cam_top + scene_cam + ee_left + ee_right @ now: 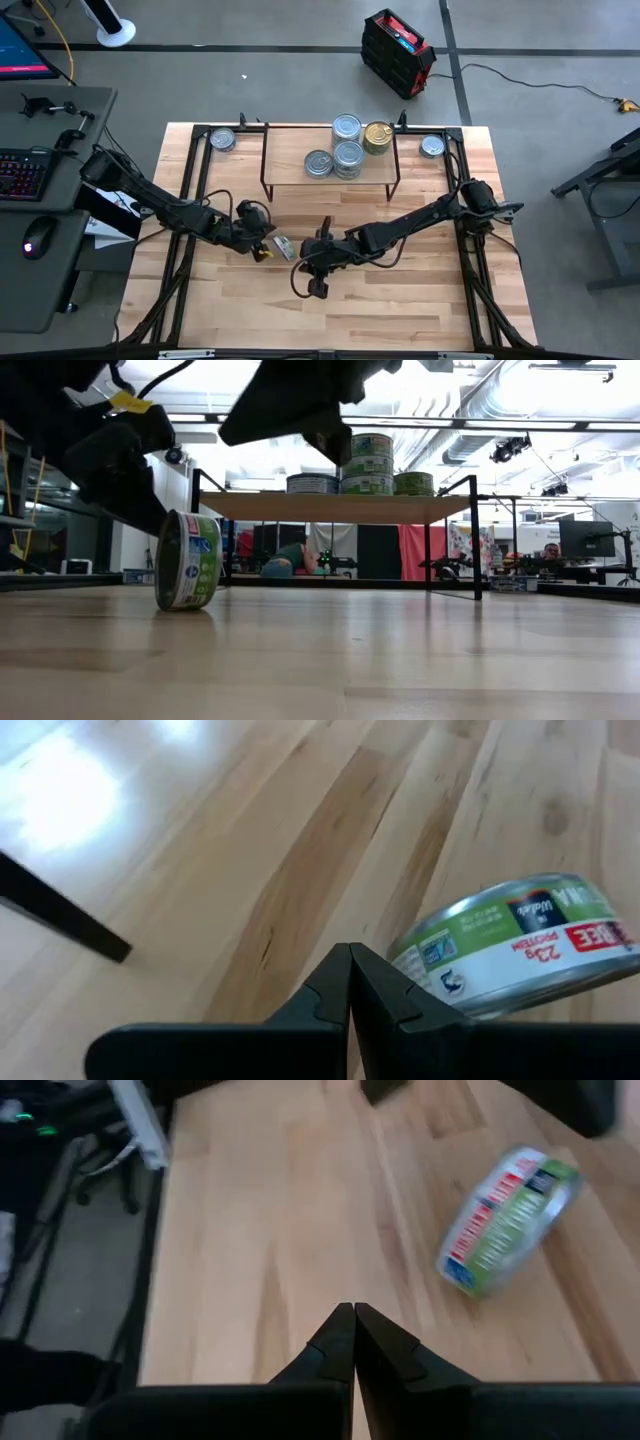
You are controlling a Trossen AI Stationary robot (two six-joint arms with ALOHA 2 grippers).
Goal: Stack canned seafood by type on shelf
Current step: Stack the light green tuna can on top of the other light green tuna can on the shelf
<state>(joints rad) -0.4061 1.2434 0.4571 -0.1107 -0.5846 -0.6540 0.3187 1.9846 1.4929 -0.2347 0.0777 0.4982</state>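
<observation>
Now we are seeing both the left end effector (262, 248) and right end effector (319, 287) clenched on nothing, flanking a green-labelled tin (283, 246) standing on edge mid-table, ahead of the shelf (290, 172).

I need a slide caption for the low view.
Green-labelled tin stands on edge on the table; more tins wait on the shelf.

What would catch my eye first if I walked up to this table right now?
Probably the green-labelled tin standing on its edge on the tabletop, between the two shut grippers, left and right. Behind it, a cluster of tins sits on the shelf, some stacked.
</observation>
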